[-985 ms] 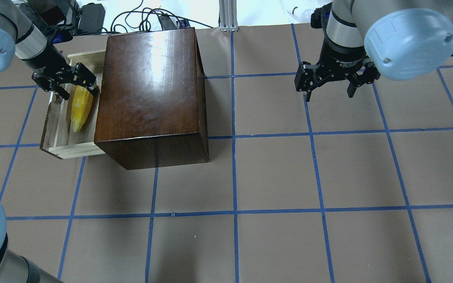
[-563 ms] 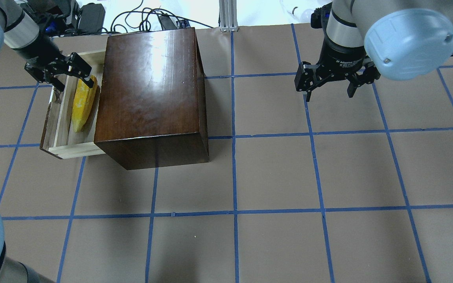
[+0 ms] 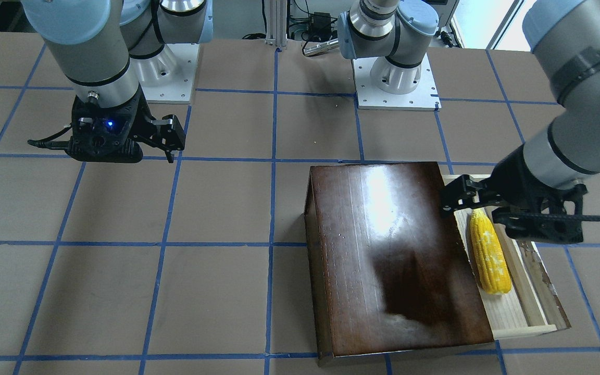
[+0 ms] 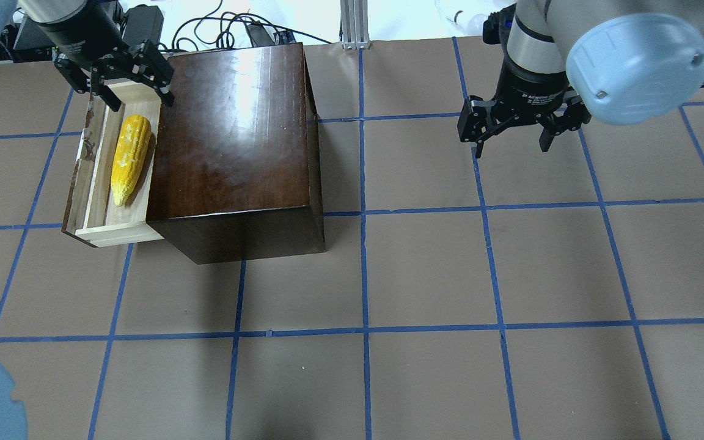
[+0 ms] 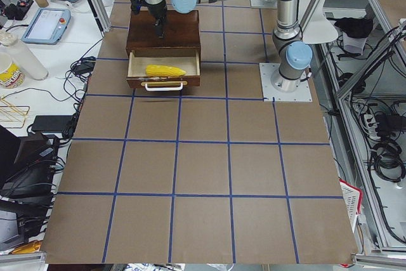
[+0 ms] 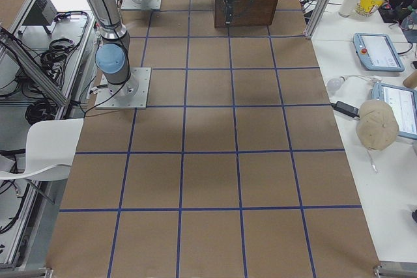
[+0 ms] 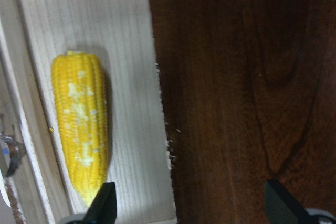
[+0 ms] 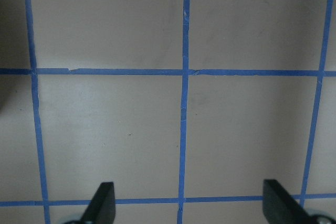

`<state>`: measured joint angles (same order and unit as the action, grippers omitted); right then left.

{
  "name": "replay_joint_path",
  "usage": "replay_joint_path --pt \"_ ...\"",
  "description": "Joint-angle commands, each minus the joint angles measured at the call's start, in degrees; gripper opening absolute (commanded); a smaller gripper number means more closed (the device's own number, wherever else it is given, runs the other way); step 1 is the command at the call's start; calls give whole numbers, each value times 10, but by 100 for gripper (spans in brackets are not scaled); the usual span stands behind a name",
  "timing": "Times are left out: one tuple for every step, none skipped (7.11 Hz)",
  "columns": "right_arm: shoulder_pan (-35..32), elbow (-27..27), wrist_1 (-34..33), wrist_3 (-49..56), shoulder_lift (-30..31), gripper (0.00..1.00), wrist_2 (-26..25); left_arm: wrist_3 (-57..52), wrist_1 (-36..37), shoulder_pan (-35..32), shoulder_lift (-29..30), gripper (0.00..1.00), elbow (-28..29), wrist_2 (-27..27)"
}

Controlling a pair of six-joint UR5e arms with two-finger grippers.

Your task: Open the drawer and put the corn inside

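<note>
The yellow corn (image 4: 129, 157) lies loose in the open drawer (image 4: 117, 232), which is pulled out of the left side of the dark-brown box (image 4: 236, 140). My left gripper (image 4: 124, 90) is open and empty, raised over the drawer's far end, clear of the corn. In the left wrist view the corn (image 7: 81, 129) lies on the pale drawer floor (image 7: 131, 77) beside the box top (image 7: 247, 93). In the front-facing view the corn (image 3: 489, 255) lies below my left gripper (image 3: 479, 208). My right gripper (image 4: 514, 137) is open and empty above bare table, far to the right.
The table is brown paper with a blue tape grid (image 4: 364, 330). Cables and an aluminium post (image 4: 355, 24) stand beyond the far edge behind the box. The right wrist view shows only taped table (image 8: 184, 72).
My left gripper has drawn back from the corn's thick end toward the drawer's far end and risen. The corn stays lying in the drawer. The right arm has not moved.
</note>
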<state>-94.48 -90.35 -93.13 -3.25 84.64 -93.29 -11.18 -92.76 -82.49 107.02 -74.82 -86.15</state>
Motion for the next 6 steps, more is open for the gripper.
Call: replay_joint_path --pt "0 0 1 0 0 100 0 78 -1 -70 -13 100 -4 -15" --pt "0 0 1 0 0 100 0 86 -7 -98 -27 100 -6 -15" --pt "0 0 1 0 0 100 0 88 -11 -104 -44 100 -21 -17" --pt "0 0 1 0 0 100 0 87 -8 -104 -61 100 -50 -37" --pt "0 0 1 0 0 100 0 88 1 -101 -73 100 -69 -59" --pt "0 0 1 0 0 100 -1 88 -1 -101 -83 100 -71 -55"
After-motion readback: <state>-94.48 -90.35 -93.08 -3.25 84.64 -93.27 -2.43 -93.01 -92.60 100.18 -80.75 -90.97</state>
